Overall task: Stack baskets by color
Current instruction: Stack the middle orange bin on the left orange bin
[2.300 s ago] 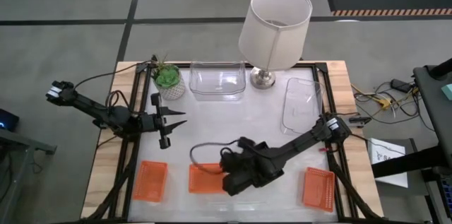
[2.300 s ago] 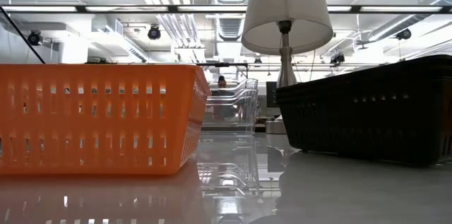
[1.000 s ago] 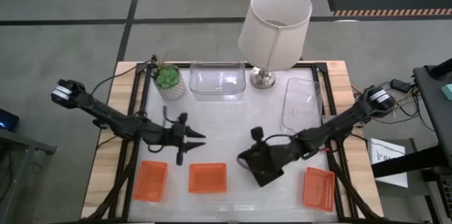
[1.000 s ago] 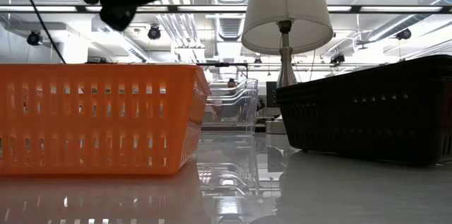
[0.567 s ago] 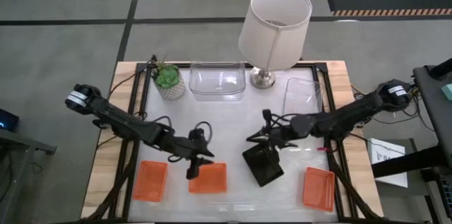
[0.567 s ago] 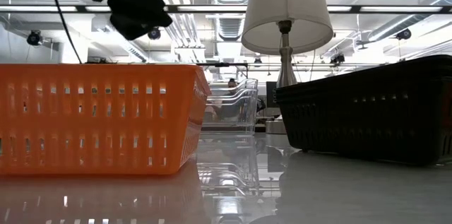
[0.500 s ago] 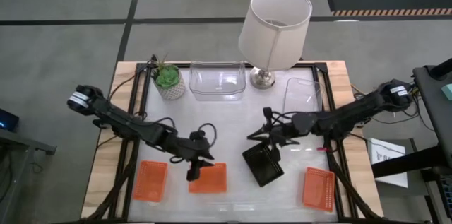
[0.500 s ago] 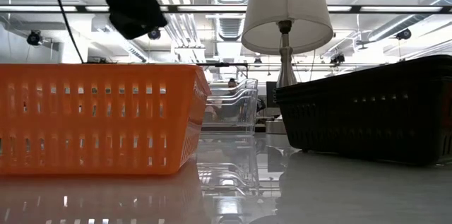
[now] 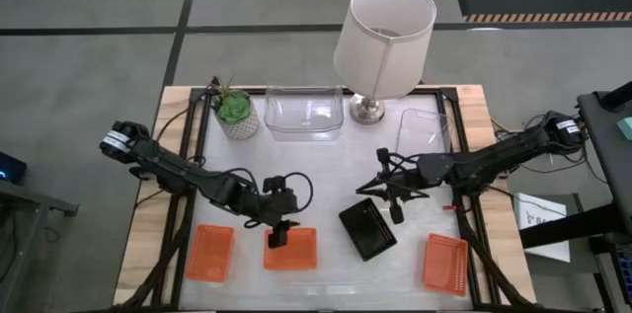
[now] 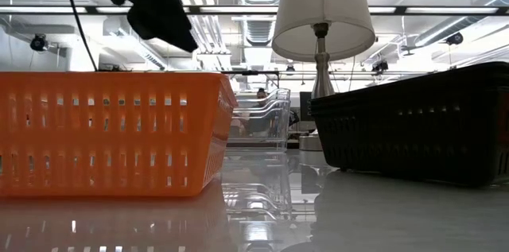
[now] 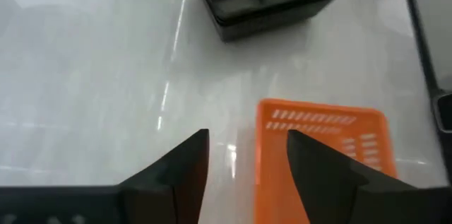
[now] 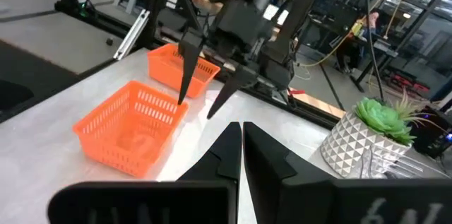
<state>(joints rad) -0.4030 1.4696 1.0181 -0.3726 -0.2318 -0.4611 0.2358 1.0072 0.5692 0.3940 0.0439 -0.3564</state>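
Two tools: left tool (image 9: 277, 237) spread over orange basket (image 9: 290, 250), empty; right tool (image 9: 395, 213) pressed together.

Black baskets (image 9: 367, 229) lie right of middle orange basket (image 9: 291, 249).

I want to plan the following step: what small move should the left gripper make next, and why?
Probably lower the left gripper onto the far wall of the middle orange basket and close. Its jaws are open and straddle that basket's edge in the left wrist view, and two more orange baskets lie unstacked.
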